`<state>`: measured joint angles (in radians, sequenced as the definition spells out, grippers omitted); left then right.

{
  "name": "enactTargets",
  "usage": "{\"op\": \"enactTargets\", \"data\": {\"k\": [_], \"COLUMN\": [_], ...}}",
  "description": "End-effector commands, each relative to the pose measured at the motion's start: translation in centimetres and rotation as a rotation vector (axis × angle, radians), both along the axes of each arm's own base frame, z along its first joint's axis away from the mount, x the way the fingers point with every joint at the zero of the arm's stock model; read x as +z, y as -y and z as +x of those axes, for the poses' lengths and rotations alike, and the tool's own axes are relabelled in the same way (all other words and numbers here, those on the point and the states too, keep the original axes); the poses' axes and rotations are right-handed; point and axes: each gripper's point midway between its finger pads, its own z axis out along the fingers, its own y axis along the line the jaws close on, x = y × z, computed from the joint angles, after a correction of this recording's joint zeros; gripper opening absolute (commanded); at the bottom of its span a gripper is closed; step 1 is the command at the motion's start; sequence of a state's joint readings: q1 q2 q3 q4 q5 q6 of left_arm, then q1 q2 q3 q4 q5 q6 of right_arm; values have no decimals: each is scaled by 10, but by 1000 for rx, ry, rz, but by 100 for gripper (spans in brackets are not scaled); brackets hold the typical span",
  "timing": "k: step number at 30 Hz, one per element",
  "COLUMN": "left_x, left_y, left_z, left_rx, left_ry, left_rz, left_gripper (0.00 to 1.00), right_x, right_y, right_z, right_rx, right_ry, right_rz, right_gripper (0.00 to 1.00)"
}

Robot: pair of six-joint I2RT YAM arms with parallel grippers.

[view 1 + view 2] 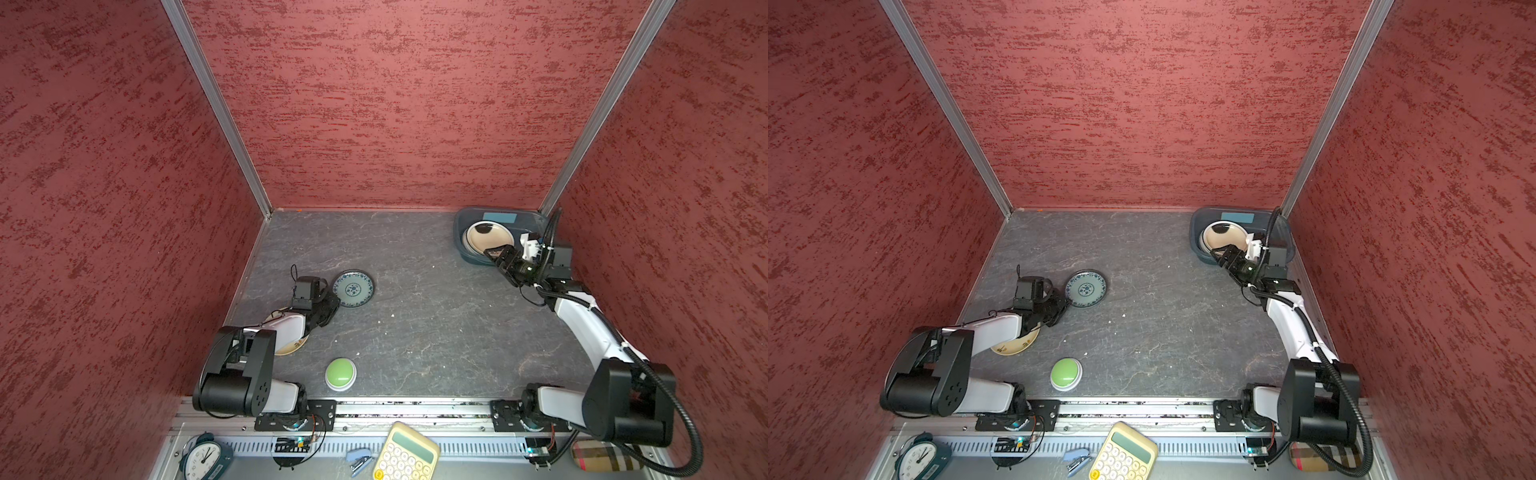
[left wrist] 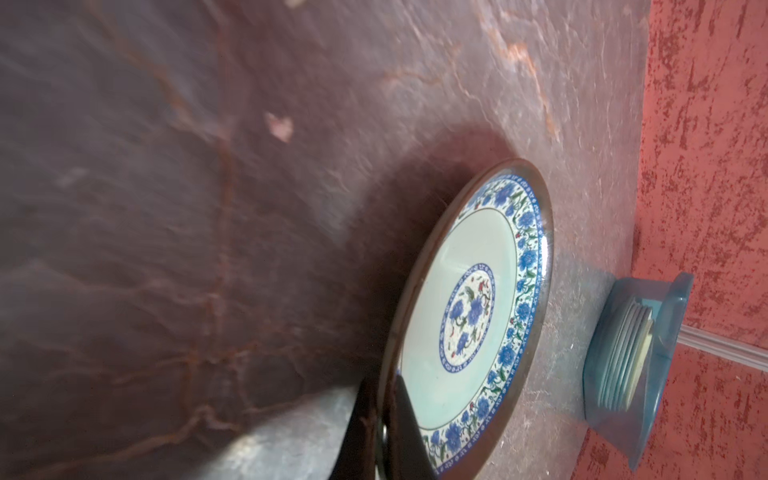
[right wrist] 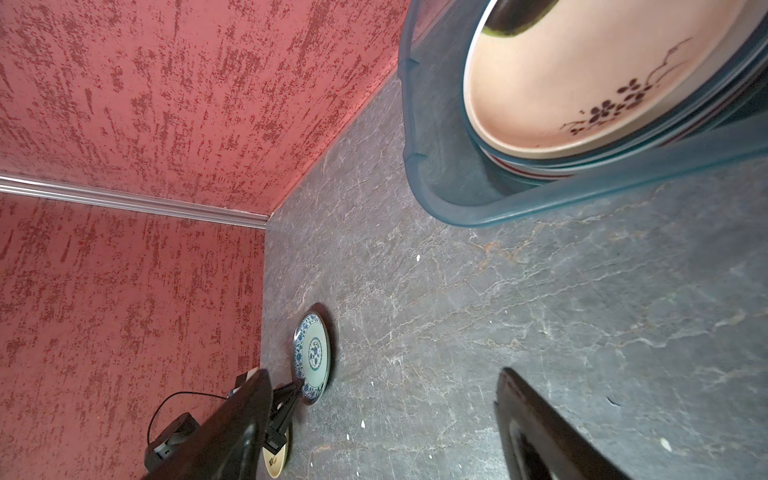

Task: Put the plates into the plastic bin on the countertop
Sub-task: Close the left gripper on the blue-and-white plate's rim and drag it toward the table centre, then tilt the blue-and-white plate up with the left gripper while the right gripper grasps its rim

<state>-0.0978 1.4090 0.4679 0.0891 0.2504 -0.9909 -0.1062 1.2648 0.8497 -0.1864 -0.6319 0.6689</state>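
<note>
A grey-green plate with a blue flower pattern (image 1: 353, 289) (image 1: 1086, 289) (image 2: 469, 311) (image 3: 313, 353) lies on the dark countertop (image 1: 415, 332). My left gripper (image 1: 332, 301) (image 1: 1065, 301) (image 2: 384, 415) is shut on its near rim, one finger above and one below. A cream-yellow plate (image 1: 291, 347) (image 1: 1013, 347) (image 3: 276, 461) lies partly hidden under my left arm. The blue-grey plastic bin (image 1: 459, 237) (image 1: 1196, 241) (image 2: 648, 399) (image 3: 498, 216) stands in the back right corner and holds a stack of plates (image 1: 486, 239) (image 1: 1223, 237) (image 3: 582, 83). My right gripper (image 1: 496, 251) (image 1: 1225, 253) (image 3: 382, 374) hangs open and empty over the bin's near edge.
A green dome button (image 1: 340, 374) (image 1: 1066, 374) sits near the front edge. Red walls close in the left, back and right sides. In front of the arm rail lie a yellow calculator (image 1: 405, 453), a clock (image 1: 203, 457) and a stapler (image 1: 359, 459).
</note>
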Motion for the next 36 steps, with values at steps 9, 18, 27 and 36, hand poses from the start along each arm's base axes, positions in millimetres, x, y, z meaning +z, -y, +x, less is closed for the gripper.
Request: {"op": "enactTargets", "data": {"k": [9,18,27,36], "left_x": [58,86,86,88], "left_y": [60,123,188,221], "left_z": [36,34,34,26], "left_rx": [-182,-304,-441,-516], "left_ry": [129,200,195,176], "left_rz": [-115,-127,-171,-224], "left_gripper": [0,0,0,0], "right_x": [-29,-33,-37,-50], "right_y": [-7,-20,-58,-80], "right_z": [-7,-15,-24,-26], "right_rx": [7,32,100,123], "right_ry": [-60,-50,-51,-77], "right_rz": [63,90,54,12], "right_gripper": [84,74,63,57]}}
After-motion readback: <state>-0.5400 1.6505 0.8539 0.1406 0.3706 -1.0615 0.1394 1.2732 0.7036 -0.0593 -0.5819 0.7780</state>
